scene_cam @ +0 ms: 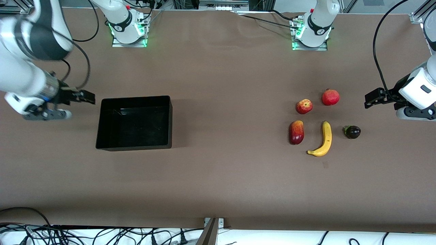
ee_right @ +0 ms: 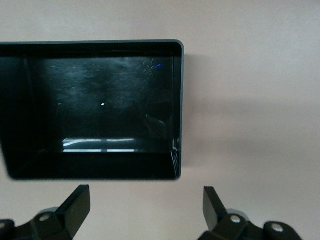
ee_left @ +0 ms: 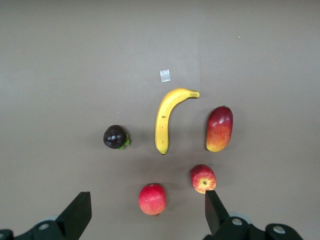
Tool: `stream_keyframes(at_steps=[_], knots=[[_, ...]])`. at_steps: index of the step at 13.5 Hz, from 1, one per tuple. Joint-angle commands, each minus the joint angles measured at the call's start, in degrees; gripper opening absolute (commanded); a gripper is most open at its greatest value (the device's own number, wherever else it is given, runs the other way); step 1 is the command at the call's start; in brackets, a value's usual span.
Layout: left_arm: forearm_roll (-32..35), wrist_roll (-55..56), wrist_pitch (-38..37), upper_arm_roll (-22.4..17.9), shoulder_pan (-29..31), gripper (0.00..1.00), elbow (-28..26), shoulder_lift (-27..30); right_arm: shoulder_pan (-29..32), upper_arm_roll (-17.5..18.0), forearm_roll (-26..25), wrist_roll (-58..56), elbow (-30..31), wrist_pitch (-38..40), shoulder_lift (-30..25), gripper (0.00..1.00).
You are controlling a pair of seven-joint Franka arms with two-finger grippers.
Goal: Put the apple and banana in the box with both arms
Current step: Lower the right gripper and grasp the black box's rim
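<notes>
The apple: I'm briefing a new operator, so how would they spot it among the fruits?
Find the fruit cluster at the left arm's end of the brown table. The small round red apple lies above the elongated red-yellow fruit, beside the uniformly red crowned fruit. Only it has yellowish patches and a stem dimple.

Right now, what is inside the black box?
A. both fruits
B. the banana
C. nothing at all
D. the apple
C: the box shows only its bare black floor, while the banana and the apple lie on the table toward the left arm's end.
</notes>
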State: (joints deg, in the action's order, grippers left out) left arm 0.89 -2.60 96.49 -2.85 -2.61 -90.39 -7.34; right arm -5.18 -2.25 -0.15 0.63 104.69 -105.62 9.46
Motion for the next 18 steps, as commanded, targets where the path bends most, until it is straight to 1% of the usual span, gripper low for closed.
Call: stream_keyframes(at_steps=[1, 4, 9, 10, 11, 12, 13, 14, 15, 17, 18], knots=[[1.39, 0.22, -0.25, 0.22, 0.06, 1.0, -0.93, 1.01, 0.78, 0.14, -0.2, 1.13, 4.02, -7.73, 3.27, 1.0], [1.39, 0.22, -0.25, 0.22, 0.06, 1.0, -0.85, 1.01, 1.48, -0.74, 0.41, 0.43, 7.19, -15.64, 7.31, 1.0], [1.39, 0.22, -0.33, 0.22, 0.06, 1.0, -1.02, 1.01, 3.77, -0.74, 1.12, -0.19, 7.28, -23.65, 14.52, 1.0], [1.39, 0.22, -0.33, 0.22, 0.06, 1.0, -0.93, 1.01, 4.12, -0.74, 1.38, -0.19, 7.28, -24.1, 15.14, 0.93], [1.39, 0.22, -0.33, 0.22, 0.06, 1.0, -0.93, 1.1, 4.12, -0.74, 1.65, -0.45, 7.28, -24.02, 15.23, 0.71], [1.39, 0.22, -0.42, 0.22, 0.06, 1.0, -1.02, 1.1, 4.12, -0.66, 1.73, -0.45, 7.28, -23.84, 15.23, 0.34], [1.39, 0.22, -0.42, 0.22, 0.06, 1.0, -1.02, 1.01, 4.12, -0.57, 2.0, -0.45, 7.2, -23.58, 15.23, 0.03], [1.39, 0.22, -0.42, 0.22, 0.06, 1.0, -1.02, 1.1, 4.12, -0.48, 3.65, -0.54, 6.76, -22.97, 15.15, 0.0], [1.39, 0.22, -0.42, 0.22, 0.06, 1.0, -1.02, 1.1, 4.04, -0.39, 5.24, -0.71, 6.58, -22.18, 14.97, 0.0], [1.39, 0.22, -0.42, 0.22, 0.06, 1.0, -1.02, 1.1, 3.86, 0.05, 5.6, -0.8, 5.18, -20.51, 14.45, 0.0], [1.39, 0.22, -0.51, 0.22, 0.06, 1.0, -1.02, 1.1, 3.77, 1.01, 5.69, -1.06, 3.61, -18.85, 14.18, 0.0]])
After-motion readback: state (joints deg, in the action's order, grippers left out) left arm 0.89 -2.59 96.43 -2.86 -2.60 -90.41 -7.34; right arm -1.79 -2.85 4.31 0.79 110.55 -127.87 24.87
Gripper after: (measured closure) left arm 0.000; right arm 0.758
